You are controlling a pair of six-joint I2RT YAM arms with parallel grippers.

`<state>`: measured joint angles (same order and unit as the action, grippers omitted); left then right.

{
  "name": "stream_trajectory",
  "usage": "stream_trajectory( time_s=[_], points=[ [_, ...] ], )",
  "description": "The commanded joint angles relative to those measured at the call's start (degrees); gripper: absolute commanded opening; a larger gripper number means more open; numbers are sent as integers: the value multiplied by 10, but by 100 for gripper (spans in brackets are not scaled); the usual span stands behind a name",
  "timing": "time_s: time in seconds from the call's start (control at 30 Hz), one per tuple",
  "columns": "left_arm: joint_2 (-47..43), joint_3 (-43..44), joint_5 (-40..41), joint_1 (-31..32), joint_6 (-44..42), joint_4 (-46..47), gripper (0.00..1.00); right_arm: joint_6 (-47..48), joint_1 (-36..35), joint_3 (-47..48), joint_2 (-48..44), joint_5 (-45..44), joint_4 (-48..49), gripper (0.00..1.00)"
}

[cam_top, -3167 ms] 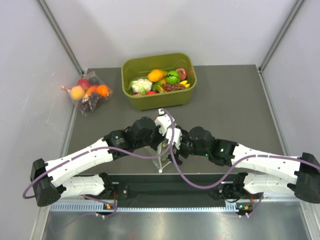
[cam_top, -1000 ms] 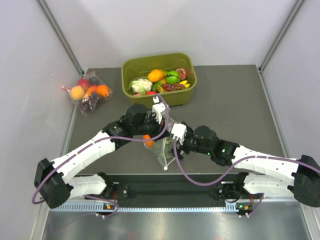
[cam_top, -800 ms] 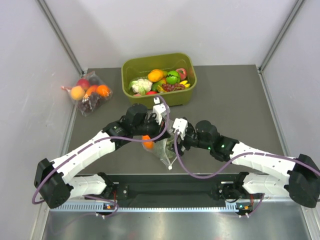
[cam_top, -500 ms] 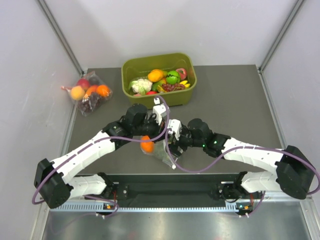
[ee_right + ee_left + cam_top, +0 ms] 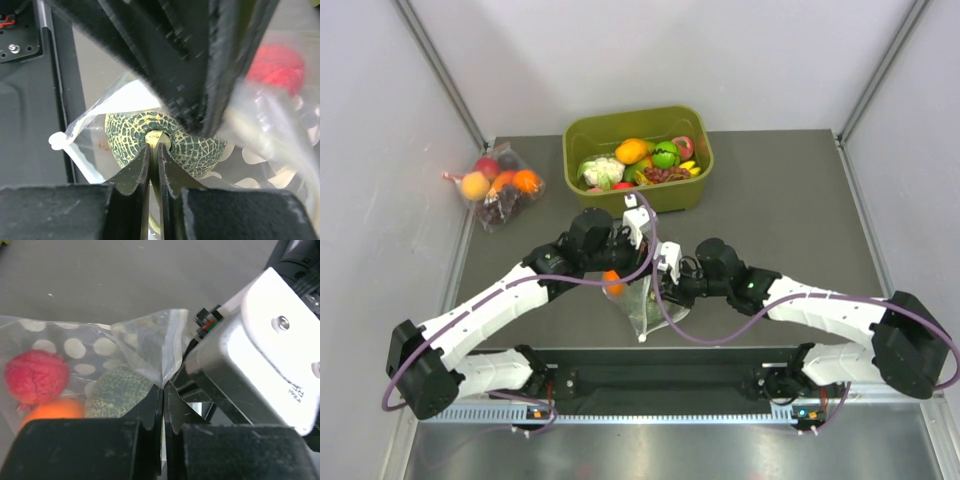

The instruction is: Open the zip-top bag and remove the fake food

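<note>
The left pincer [image 5: 163,395] is pressed together and pinches a thin fold of the zip-top bag [image 5: 145,345]. The right pincer [image 5: 154,152] is pressed together too. It pinches the stem of the green pumpkin in the bag, right across from the left one. The bag hangs between and under the two pincers. It is hard to tell if its low corner touches the counter [image 5: 125,275], or if its mouth is open yet.

The fake food is all inside the bag. The green pumpkin [image 5: 120,390] sits just past the tips of both pincers. The red fruit [image 5: 37,376] and the orange fruit [image 5: 50,410] lie a little farther to one side of the left pincer.

A few things could go wrong from here. The plastic is thin and smooth, and the left pincer holds only a small fold. If it pulls too fast, the fold could slip out. Then the bag would swing or drop, and the food would pull it down.

If the left pincer pulls too hard, the plastic could stretch or tear and not open at the zip.

If the mouth pops open while the bag is tipped, the round fruits could fall out and roll away from the pincers across the counter.

The two pincers are also very near each other, so a small wrong move could make them bump.
</note>
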<state>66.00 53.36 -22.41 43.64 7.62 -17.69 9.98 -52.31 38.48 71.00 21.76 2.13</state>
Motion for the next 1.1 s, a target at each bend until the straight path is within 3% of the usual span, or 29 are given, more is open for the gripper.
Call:
stream_trajectory(
  time_s=[0.0, 0.17, 0.57, 0.83, 1.07],
  points=[
    [-21, 4, 32, -1, 6, 42, 0, -27, -3, -20, -11, 36, 2, 2],
    [-18, -5, 80, -1, 9, 49, 0, -55, -19, -45, -52, 35, 5, 0],
    [21, -21, 108, -1, 3, 42, 0, -90, -29, -84, -191, -21, -20, 0],
    [39, -76, 74, 0, 32, 73, 0, -129, -30, -113, -217, -44, 0, 0],
    [31, -106, 74, 1, 35, 94, 0, -165, -30, -122, -270, -138, 28, 0]
  ],
)
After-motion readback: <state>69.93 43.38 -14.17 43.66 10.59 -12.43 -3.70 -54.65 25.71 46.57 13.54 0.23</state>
